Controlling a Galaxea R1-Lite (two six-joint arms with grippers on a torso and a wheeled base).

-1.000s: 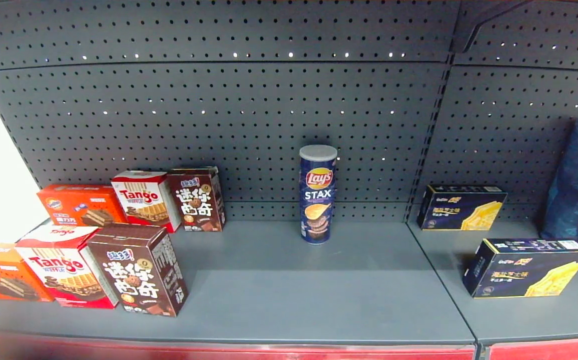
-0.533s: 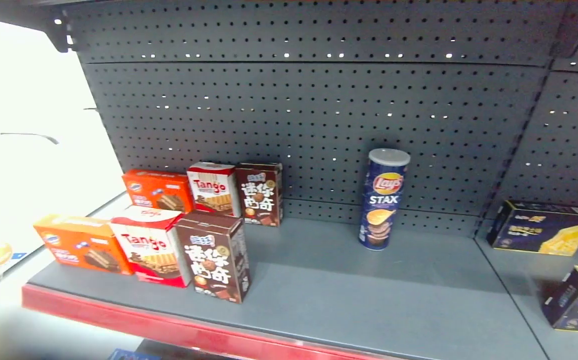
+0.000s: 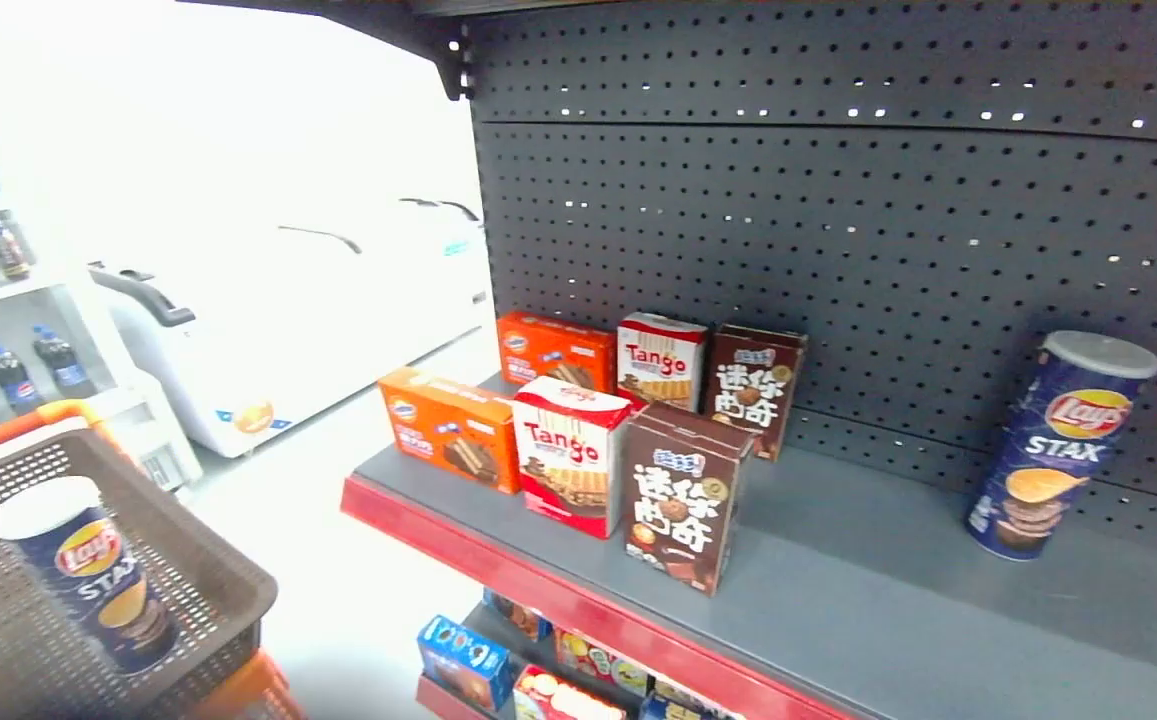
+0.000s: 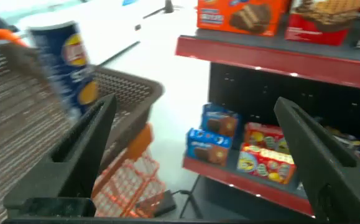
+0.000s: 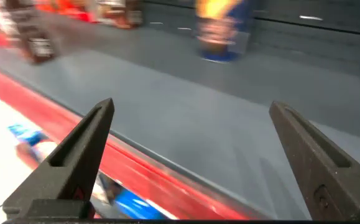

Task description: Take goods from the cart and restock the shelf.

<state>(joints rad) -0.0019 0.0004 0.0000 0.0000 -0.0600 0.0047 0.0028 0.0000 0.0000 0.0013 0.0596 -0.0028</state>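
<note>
Chip can (image 3: 88,575) standing in basket (image 3: 218,580): likely light, stiff, slick; mid-body hold looking best. Left gripper (image 4: 198,155), right gripper (image 5: 192,155) gaping.

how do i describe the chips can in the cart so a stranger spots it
Find the brown mesh basket left of the grey shelf. Inside stands a dark blue chips can with a white lid. Its twin stands on the shelf.

Shelf (image 3: 838,610): grey deck, red front edge.
Pegboard (image 3: 838,230): dark grey, dotted with even rows of holes.
Shelf can (image 3: 1058,450): navy, pale grey lid.
Basket can (image 3: 88,570): navy, white lid.
Basket (image 3: 198,550): brown mesh, brown rim.
Boxes (image 3: 568,455): orange, red-and-white, brown.
</note>
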